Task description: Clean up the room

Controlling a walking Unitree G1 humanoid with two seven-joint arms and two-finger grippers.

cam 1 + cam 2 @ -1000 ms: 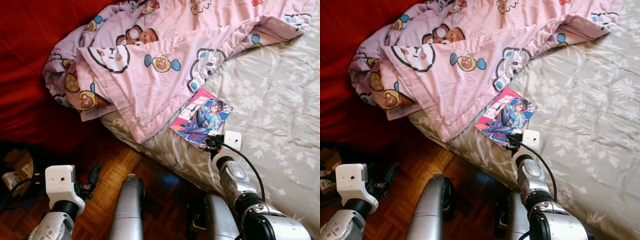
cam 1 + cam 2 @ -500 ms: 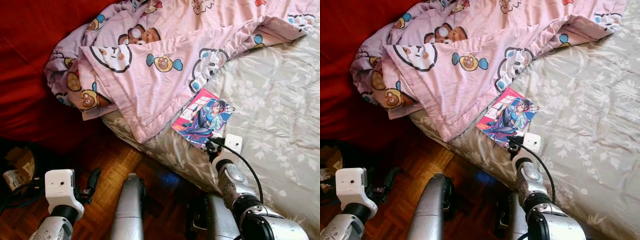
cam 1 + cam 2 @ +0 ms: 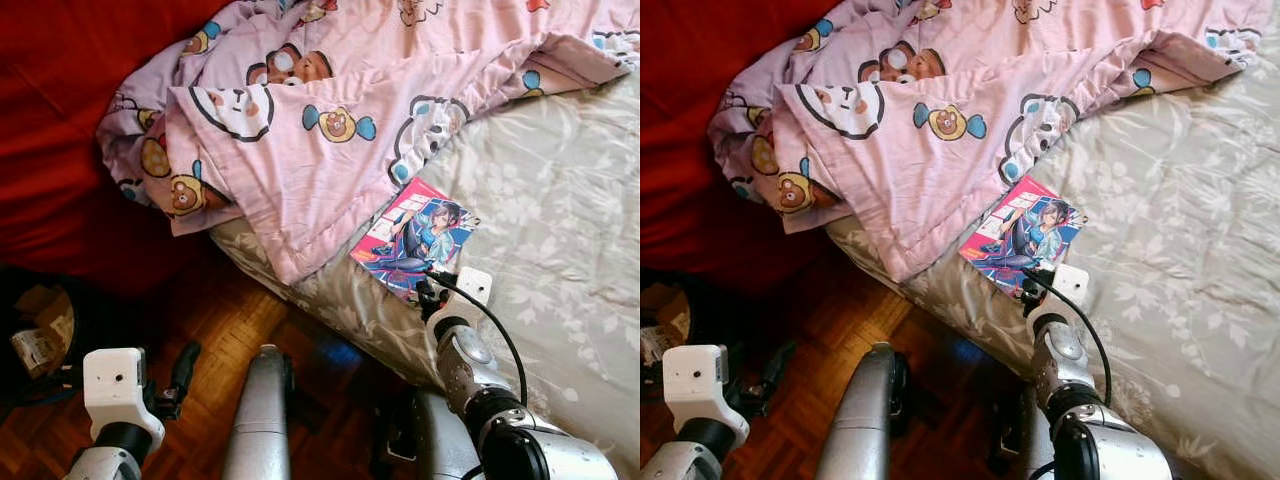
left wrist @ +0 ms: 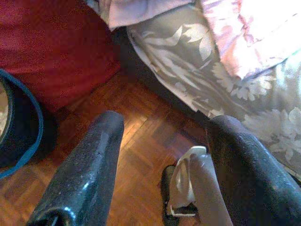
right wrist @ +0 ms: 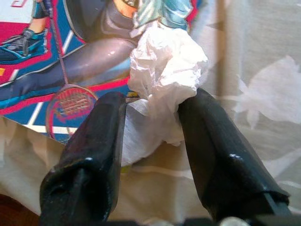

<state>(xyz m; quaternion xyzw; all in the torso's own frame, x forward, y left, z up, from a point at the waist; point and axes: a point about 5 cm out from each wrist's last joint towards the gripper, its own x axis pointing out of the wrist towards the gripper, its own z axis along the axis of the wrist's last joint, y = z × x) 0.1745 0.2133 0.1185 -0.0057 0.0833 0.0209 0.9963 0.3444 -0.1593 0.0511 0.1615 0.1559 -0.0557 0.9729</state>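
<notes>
A colourful comic book (image 3: 415, 240) lies on the grey floral bed sheet (image 3: 560, 220), near the bed's edge. My right gripper (image 3: 425, 293) rests at the book's near corner. Seen from the right wrist, its two black fingers (image 5: 89, 155) close on a crumpled white paper (image 5: 164, 66) that sits on the book (image 5: 56, 42). My left gripper (image 3: 178, 375) hangs high over the wooden floor (image 3: 250, 310). In the left wrist view it (image 4: 160, 136) is open with nothing in it.
A pink bear-print blanket (image 3: 330, 130) is bunched over the bed's far side and hangs off its corner. Red fabric (image 3: 60, 120) covers the far left. A dark round bin (image 3: 40, 330) with cardboard in it stands on the floor at left.
The camera has shifted a little, so the scene sits slightly lower and further right. My left arm has sunk lower in view. My right gripper stays at the book's corner.
</notes>
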